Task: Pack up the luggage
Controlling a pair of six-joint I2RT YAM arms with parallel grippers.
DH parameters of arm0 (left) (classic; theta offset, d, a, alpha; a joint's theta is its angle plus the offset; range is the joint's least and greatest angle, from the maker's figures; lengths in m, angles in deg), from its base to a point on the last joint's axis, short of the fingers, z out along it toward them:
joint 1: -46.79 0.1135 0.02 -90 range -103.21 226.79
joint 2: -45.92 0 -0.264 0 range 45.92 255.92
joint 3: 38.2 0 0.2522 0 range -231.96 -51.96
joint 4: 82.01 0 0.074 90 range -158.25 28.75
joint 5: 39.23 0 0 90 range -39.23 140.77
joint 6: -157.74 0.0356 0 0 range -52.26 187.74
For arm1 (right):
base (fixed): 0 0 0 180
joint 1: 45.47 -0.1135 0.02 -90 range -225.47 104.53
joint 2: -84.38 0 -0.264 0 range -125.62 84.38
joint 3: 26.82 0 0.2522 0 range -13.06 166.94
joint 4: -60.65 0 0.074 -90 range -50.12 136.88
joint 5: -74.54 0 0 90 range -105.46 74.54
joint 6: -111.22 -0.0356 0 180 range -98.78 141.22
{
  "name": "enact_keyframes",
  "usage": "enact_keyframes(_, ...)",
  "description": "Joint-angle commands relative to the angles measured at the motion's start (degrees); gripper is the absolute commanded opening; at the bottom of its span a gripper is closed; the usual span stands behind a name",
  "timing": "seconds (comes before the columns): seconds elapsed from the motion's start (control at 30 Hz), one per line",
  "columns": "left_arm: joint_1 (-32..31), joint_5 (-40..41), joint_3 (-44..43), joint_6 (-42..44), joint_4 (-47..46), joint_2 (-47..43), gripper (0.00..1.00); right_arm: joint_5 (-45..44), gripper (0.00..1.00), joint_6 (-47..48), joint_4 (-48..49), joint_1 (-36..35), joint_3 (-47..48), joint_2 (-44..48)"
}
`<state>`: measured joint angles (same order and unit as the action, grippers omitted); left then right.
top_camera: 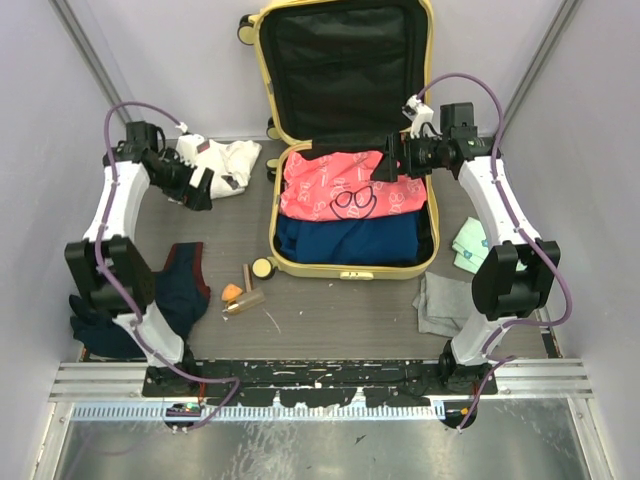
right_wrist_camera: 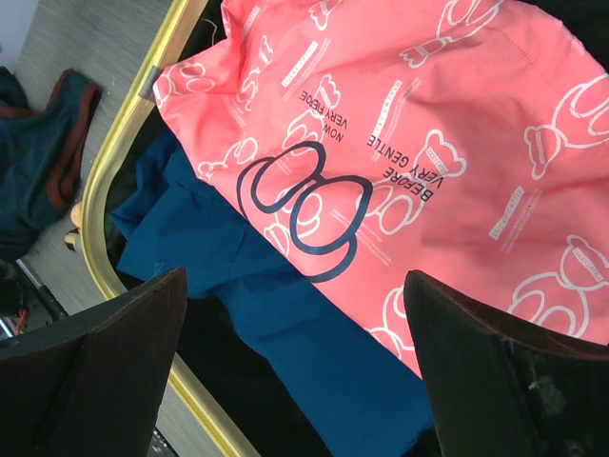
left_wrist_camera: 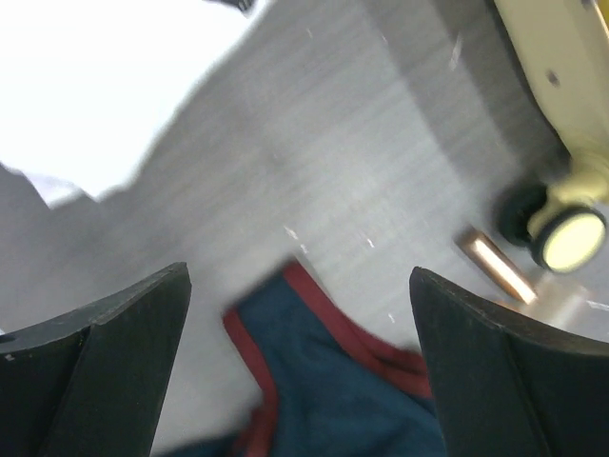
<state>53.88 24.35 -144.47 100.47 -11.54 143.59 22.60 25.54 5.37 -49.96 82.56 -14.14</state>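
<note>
The luggage [top_camera: 300, 268] at the far edge of the desk [top_camera: 330, 318] looks stiff and slick, probably best gripped by its lid rim [top_camera: 262, 60]; the left gripper [top_camera: 200, 188] and right gripper [top_camera: 385, 165] gape wide, empty.

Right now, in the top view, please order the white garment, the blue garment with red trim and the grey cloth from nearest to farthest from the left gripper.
1. White garment, just beside the left gripper, at the back.
2. Blue garment with red trim, front left.
3. Grey cloth, far right.
</note>
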Motion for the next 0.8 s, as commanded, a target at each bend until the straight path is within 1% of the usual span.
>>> enact_keyframes(0.0, 0.0, -5.9, -9.0, 8.2, -9.1, 9.5, 0.99, 1.8, 1.00, -1.7, 3.6, -0.2, 0.7, 2.6)
enact_keyframes(0.13, -0.1, -6.3, -20.7, 8.0, -11.7, 21.2, 0.97, 2.0, 0.99, -1.7, 3.4, -0.2, 0.9, 2.2)
enact_keyframes(0.3, -0.5, -0.6, -38.4, 2.4, -12.2, 37.4, 0.93, 2.1, 0.99, -1.5, 3.1, -0.2, 0.6, 1.9)
enact_keyframes(0.4, -0.9, 1.4, -45.9, 3.4, -6.9, 44.0, 0.88, 2.1, 0.99, -1.0, 2.7, -0.2, 0.9, 1.5)
enact_keyframes(0.43, -1.1, 2.1, -46.8, 4.1, -5.1, 45.1, 0.83, 2.0, 0.99, -0.8, 2.6, -0.2, 1.0, 1.4)
enact_keyframes(0.5, -1.7, 3.9, -46.1, 4.8, -2.2, 45.7, 0.76, 1.9, 0.99, -0.3, 2.1, -0.1, 1.6, 1.0)
enact_keyframes(0.57, -2.1, 4.6, -42.9, 3.9, 0.5, 44.3, 0.67, 1.8, 0.98, 0.2, 1.5, 0.0, 2.2, 0.5)
enact_keyframes(0.63, -2.2, 3.4, -35.1, 1.3, 0.6, 40.3, 0.60, 1.9, 0.98, 0.5, 1.1, 0.2, 2.5, 0.3)
enact_keyframes(0.67, -2.2, 3.3, -30.0, -0.4, -0.9, 37.4, 0.58, 2.0, 0.98, 0.5, 1.1, 0.3, 2.5, 0.2)
enact_keyframes(0.77, -2.3, 3.0, -13.7, -7.1, -6.7, 28.0, 0.55, 2.5, 0.98, 0.8, 1.1, 0.5, 2.6, -0.2)
